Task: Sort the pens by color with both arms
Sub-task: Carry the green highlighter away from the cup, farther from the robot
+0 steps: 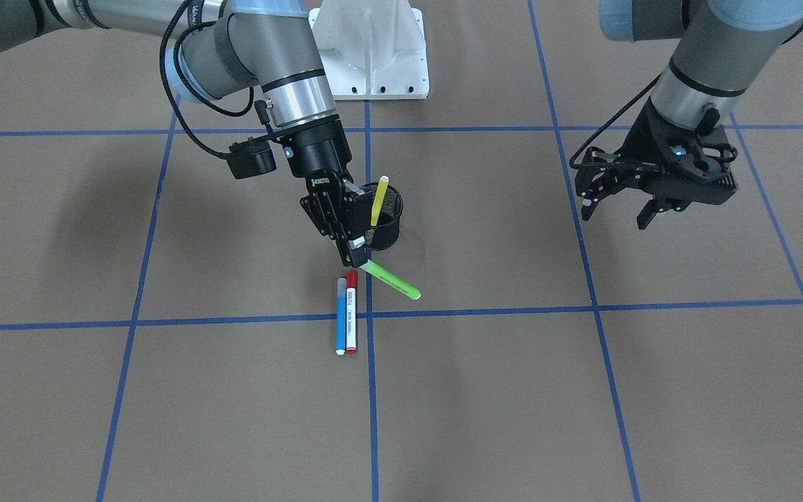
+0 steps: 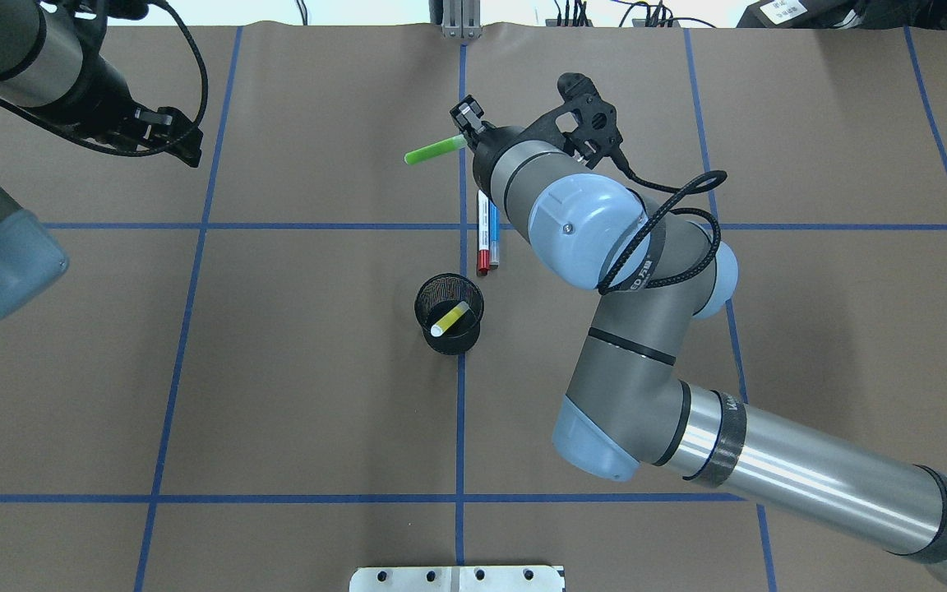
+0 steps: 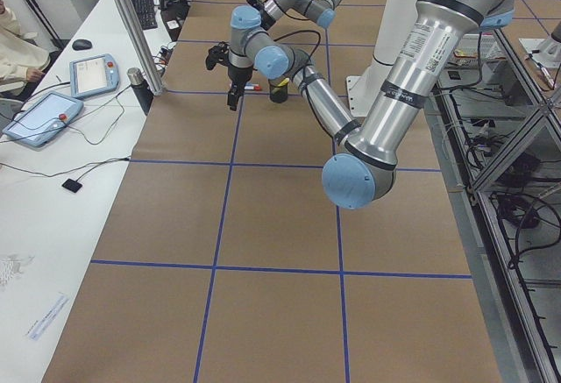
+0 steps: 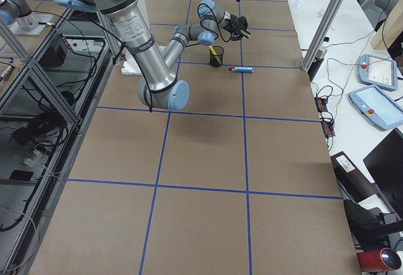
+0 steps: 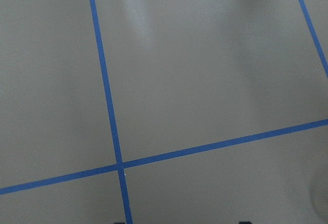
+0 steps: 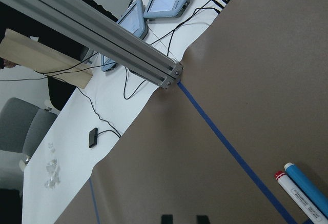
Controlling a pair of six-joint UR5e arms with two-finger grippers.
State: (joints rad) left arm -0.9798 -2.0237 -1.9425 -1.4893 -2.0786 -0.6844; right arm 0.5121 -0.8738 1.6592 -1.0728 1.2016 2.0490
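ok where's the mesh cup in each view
Front-facing: mesh cup centre, beside the right gripper.
Overhead: cup centre, on the middle tape line.
Exterior left: cup top centre, far.
Exterior right: cup top centre.
Left wrist: absent.
Right wrist: absent.
Landmark: yellow pen standing in it.

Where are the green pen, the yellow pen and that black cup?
green pen (image 1: 393, 281): front-facing view, middle of its barrel.
yellow pen (image 1: 378, 202): front-facing view, middle of its barrel.
black cup (image 1: 389, 233): front-facing view, its mesh side wall.
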